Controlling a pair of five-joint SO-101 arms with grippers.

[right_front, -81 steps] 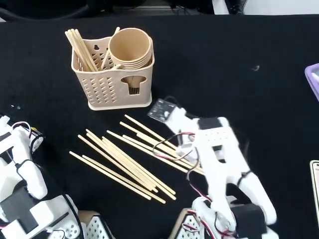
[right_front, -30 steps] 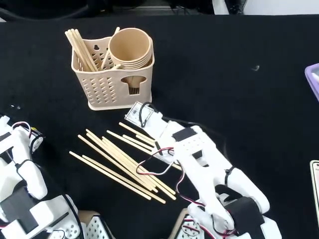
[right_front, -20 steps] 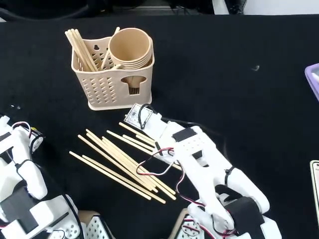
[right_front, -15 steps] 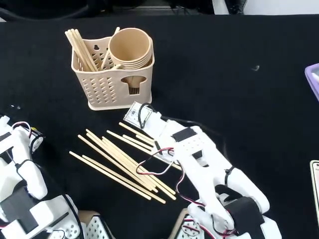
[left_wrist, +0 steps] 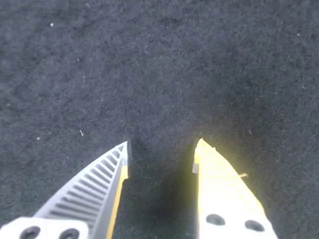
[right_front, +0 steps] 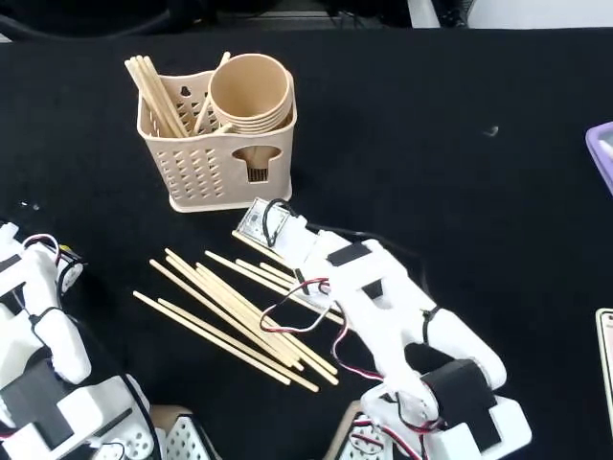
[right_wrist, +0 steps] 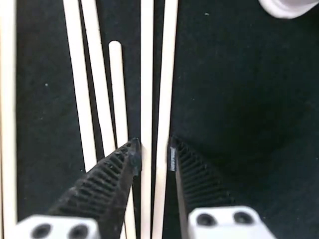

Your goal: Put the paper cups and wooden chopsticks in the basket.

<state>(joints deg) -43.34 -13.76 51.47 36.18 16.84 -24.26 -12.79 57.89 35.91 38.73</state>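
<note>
A beige perforated basket (right_front: pixel 213 158) stands at the back left with stacked paper cups (right_front: pixel 251 92) and several wooden chopsticks (right_front: pixel 153 94) upright in it. Many loose chopsticks (right_front: pixel 230 314) lie fanned on the black cloth in front of it. My right arm (right_front: pixel 383 307) stretches over their right end, its wrist close to the basket's front. In the right wrist view my right gripper (right_wrist: pixel 152 152) is low on the cloth, shut on two parallel chopsticks (right_wrist: pixel 155 74), with more sticks beside it. My left gripper (left_wrist: pixel 162 147) is open over bare cloth, on the left arm (right_front: pixel 38 355) at the near left.
A purple tray edge (right_front: pixel 601 146) shows at the far right, and a flat card-like object (right_front: pixel 605 347) lies at the right edge below it. Bare black cloth spreads behind and to the right of the basket.
The right arm swung left from the pile's right side onto the chopsticks near the basket. In the last half second it leaned further forward and lower. The left arm has not moved.
</note>
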